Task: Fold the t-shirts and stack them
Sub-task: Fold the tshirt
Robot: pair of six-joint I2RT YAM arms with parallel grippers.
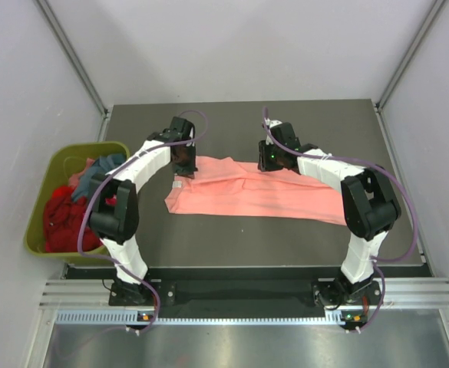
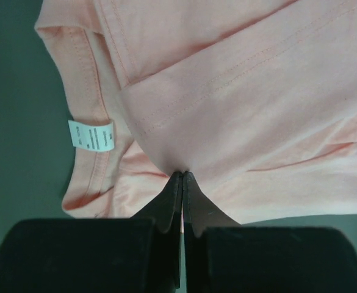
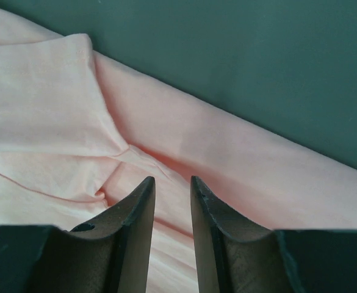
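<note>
A: While the left gripper (image 2: pixel 183 177) is pinching a fold of the salmon-pink t-shirt (image 2: pixel 257 91), jaws together on the cloth, the right gripper (image 3: pixel 173 180) is hovering at the shirt's far edge. Its jaws are standing narrowly apart, and I'm not seeing fabric caught between them.
B: Where's the shirt lying?
A: It's lying spread on the dark table (image 1: pixel 285 238) between the two arms, collar end toward the left arm, some layers doubled over.
B: Tips for the fold?
A: I'm judging the right one is needing a firm bite on that edge first. Then both should be lifting level and travelling together, so nothing is bunching or dragging skewed.
B: Any text?
A: A white neck label (image 2: pixel 91 134) is showing inside the collar, print too small to read.
B: Farther off?
A: The red shirts (image 1: pixel 59 222) and a teal shirt (image 1: pixel 94 178) are sitting in the olive bin (image 1: pixel 36 222), left of the table.
</note>
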